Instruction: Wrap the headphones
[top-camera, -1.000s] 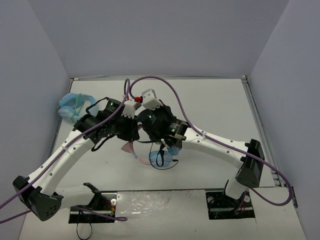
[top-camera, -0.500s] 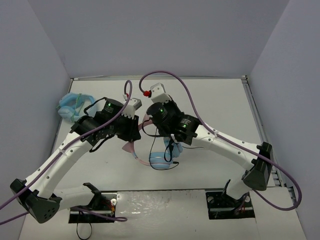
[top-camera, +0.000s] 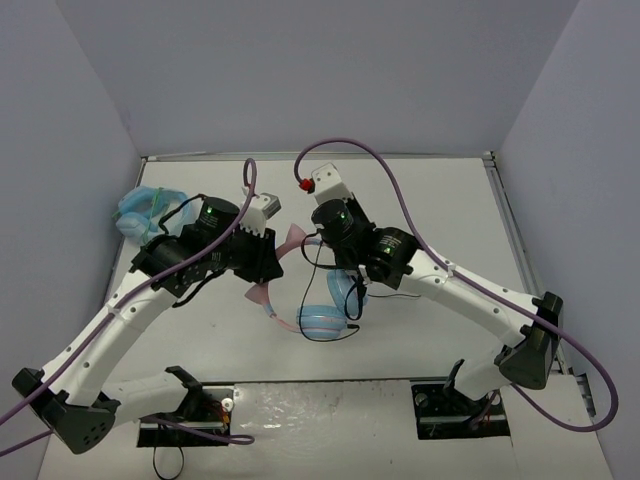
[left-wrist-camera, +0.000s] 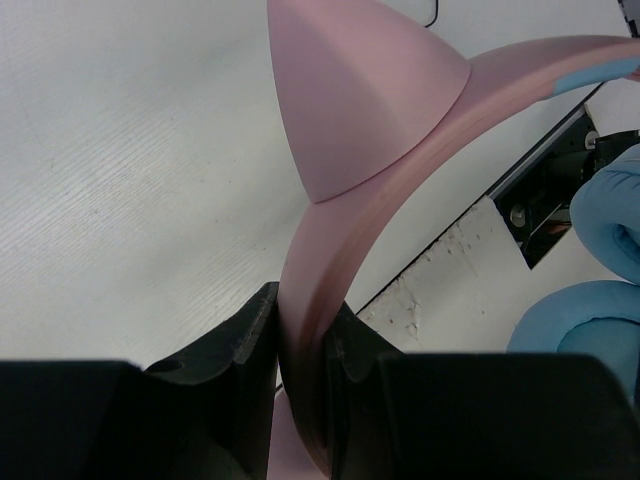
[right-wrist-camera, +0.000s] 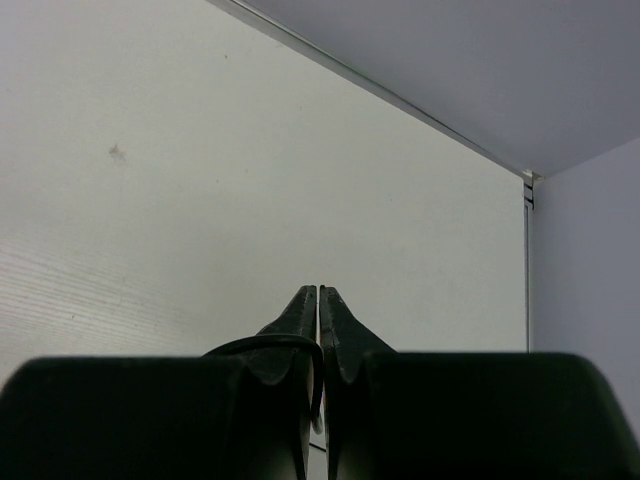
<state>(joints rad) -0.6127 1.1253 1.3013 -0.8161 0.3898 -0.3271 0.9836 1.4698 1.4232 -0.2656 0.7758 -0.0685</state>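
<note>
White surface (top-camera: 440, 200) below: the right tool (right-wrist-camera: 318, 300), clenched on the cable (right-wrist-camera: 262, 342), has swung clear, taking up slack. The left tool (left-wrist-camera: 300, 335) clamps the headphones (top-camera: 322, 322), so winding looks ready.

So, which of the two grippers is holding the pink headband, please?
The left gripper: it clamps the headband beside a cat ear, while the right gripper pinches only the thin black cable.
</note>
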